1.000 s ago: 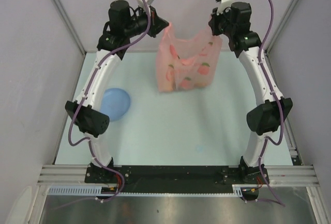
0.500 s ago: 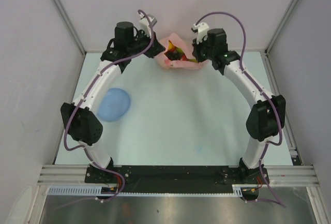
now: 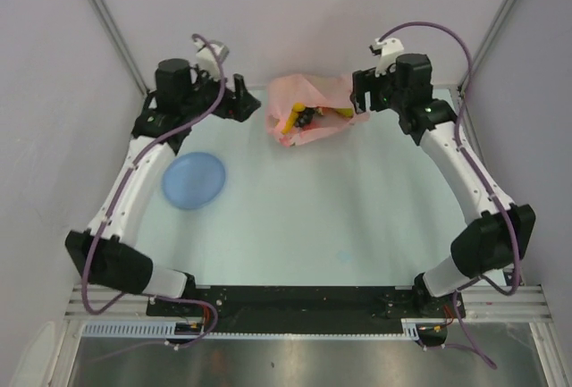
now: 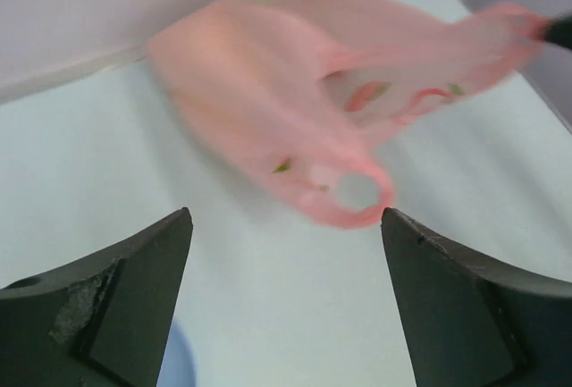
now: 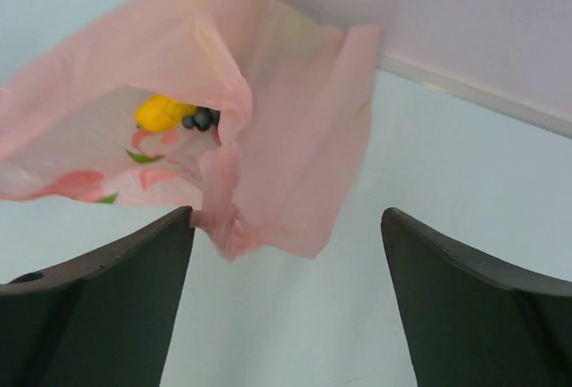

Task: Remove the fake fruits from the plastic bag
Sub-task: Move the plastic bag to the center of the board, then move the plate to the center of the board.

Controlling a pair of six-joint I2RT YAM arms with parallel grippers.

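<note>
Left gripper (image 3: 241, 101), upper left of centre in the top view: jaws spread wide, holding nothing. In the left wrist view only bare pale table (image 4: 268, 315) and an edge of the blue plate show between my two dark fingers (image 4: 125, 298). The thin crinkly translucent pink plastic bag (image 3: 313, 101) is blurred there, in the upper half of the frame, apart from the fingers.

Right gripper (image 3: 362, 99), upper right of centre: also wide open, gripping nothing. In the right wrist view a loose fold of the pink plastic bag (image 5: 286, 119) hangs down between my fingers, just beside the lower-left one (image 5: 107, 307). I can't tell if it touches.

The bag lies slumped on the table at upper middle of the top view, between my two grippers. The fake fruits are inside it: a glossy yellow oval plastic fruit (image 3: 291, 120) and a dark purple grape bunch (image 3: 307, 116) show through the opening, and both also show in the right wrist view.

A round light blue plate (image 3: 193, 180) sits left of centre, well apart from the bag.
</note>
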